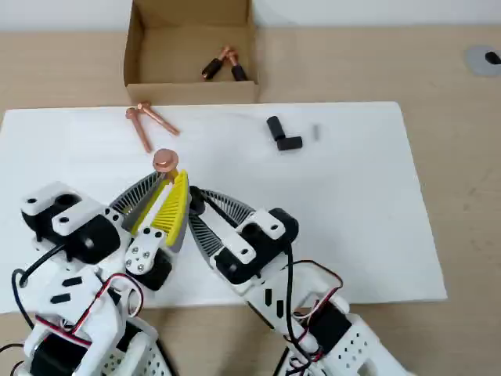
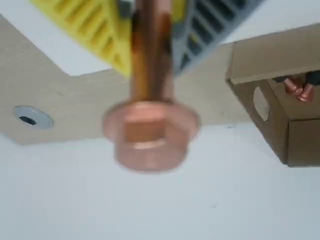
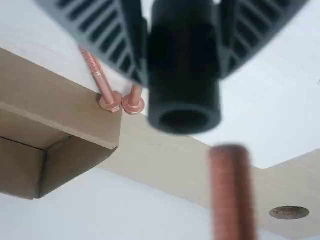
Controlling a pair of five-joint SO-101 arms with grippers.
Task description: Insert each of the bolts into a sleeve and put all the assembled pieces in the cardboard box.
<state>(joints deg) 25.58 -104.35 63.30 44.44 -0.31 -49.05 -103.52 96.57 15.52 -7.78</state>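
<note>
Left tool (image 1: 167, 177) clenched on 1 copper flanged bolt (image 2: 150, 131), pinched by the shank between its yellow and grey fingers. The head end sticks out past the tips toward the open cardboard box (image 1: 190, 92), long axis along the fingers. Right tool (image 1: 196, 202) clamped on 1 black cylindrical sleeve (image 3: 184, 95), open bore past the fingertips, just beside the bolt's shank, above the white surface (image 1: 352, 219).

Held bolt (image 2: 149, 135): copper, shiny. Left gripper (image 1: 167, 176): one finger yellow, other grey, both ribbed. Right gripper (image 1: 196, 200): fingers dark grey, ribbed. Held sleeve (image 3: 184, 80): black. Loose bolts (image 1: 147, 121), 11 o'clock from held bolt: copper. Loose sleeves (image 1: 282, 135), 3 o'clock: black. Mat (image 1: 352, 219): plain white. Table (image 1: 454, 157): light wood tone noted. Cardboard box (image 1: 135, 55), 12 o'clock: brown; pieces inside (image 1: 223, 64) copper and black.
</note>
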